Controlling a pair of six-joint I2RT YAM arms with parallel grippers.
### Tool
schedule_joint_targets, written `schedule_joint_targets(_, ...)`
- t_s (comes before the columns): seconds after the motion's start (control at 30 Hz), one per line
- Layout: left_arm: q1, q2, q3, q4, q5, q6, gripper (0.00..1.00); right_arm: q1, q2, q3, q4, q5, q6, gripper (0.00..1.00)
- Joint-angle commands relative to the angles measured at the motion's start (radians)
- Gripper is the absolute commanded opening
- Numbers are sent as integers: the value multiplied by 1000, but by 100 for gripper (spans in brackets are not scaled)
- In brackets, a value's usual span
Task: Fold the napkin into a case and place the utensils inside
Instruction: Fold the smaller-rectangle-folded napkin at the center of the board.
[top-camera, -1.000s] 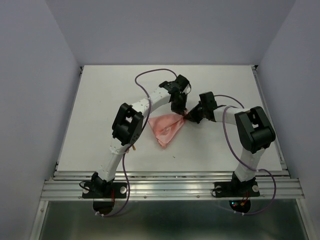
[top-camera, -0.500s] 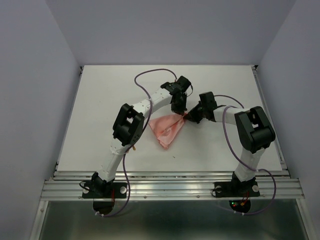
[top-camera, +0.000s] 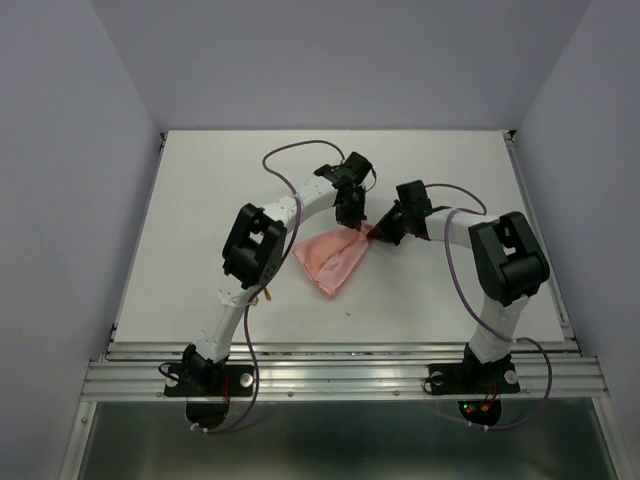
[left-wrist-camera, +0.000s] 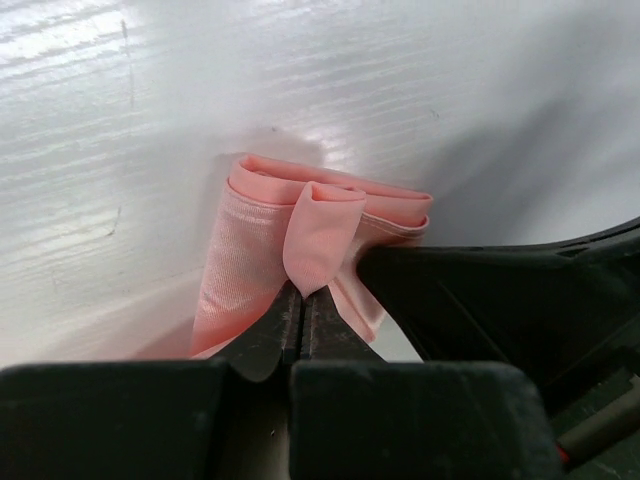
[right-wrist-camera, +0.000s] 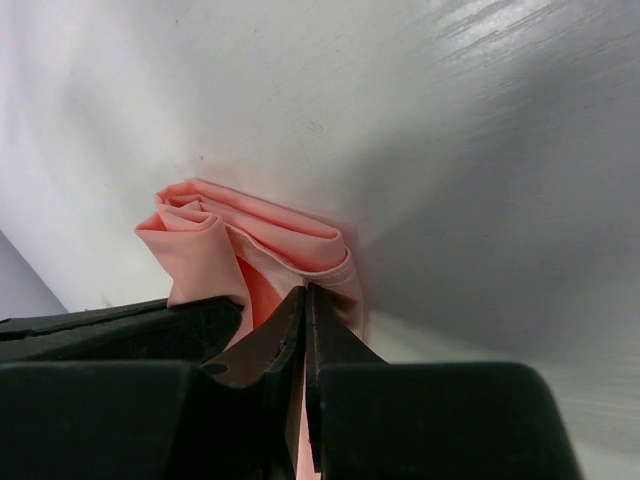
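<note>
The salmon-pink napkin lies bunched in a rough triangle at the middle of the white table, its far corner lifted. My left gripper is shut on a fold of the napkin at that corner. My right gripper is right beside it, shut on the napkin's hemmed edge. The two grippers nearly touch. In each wrist view the other gripper's black finger sits close by. The gold utensils show partly beside my left arm.
The white table spreads around the napkin, bounded by grey walls at the back and sides. A metal rail runs along the near edge by the arm bases. Purple cables loop over both arms.
My left gripper has shifted slightly to the left and down, while the right one has stayed in place. The napkin's shape has barely changed.
</note>
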Motion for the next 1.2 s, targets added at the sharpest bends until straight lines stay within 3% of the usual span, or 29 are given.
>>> schedule_joint_targets(0.0, 8, -22, -14, 37, 17, 9, 0, 5, 44, 31, -88, 54, -54, 7)
schedule_joint_targets(0.23, 13, -12, -28, 47, 49, 35, 0, 5, 40, 61, -96, 57, -90, 10)
schedule_joint_targets(0.53, 11, 41, -43, 66, 86, 78, 0, 5, -25, 35, -7, 28, -90, 32)
schedule_joint_targets(1.17, 20, 44, -86, 84, 91, 101, 0, -13, -32, 77, 17, 43, -32, 34)
